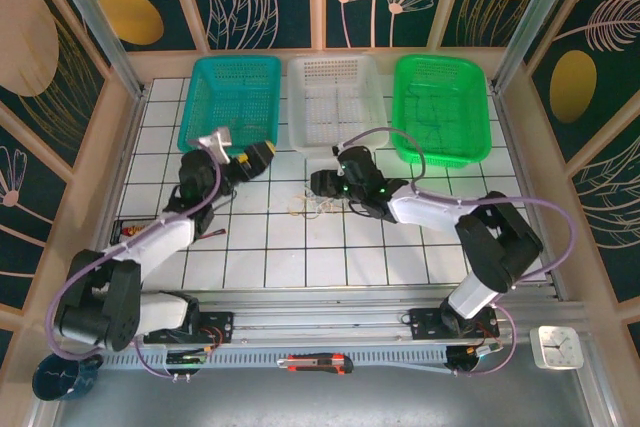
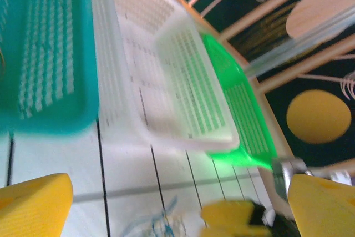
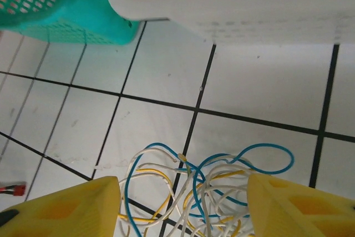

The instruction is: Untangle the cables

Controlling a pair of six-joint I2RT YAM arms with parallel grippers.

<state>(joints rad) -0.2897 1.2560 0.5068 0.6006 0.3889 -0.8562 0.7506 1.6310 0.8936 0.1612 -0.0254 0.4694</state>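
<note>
Left fingers (image 2: pixel 33 206) spread; right fingers (image 3: pixel 61 209) spread astride cables (image 3: pixel 206 190) near white basket (image 3: pixel 233 4).

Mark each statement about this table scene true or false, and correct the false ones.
1. A teal basket, a white basket and a green basket stand in a row at the far edge. True.
2. The cable tangle lies inside the white basket. False: it lies on the tiled tabletop, in front of that basket.
3. The right gripper has its yellow fingers on either side of the tangle. True.
4. The left gripper is clamped on a cable. False: its jaws stand open, gripping nothing.
5. The tangle has blue, white and yellow strands. True.
</note>
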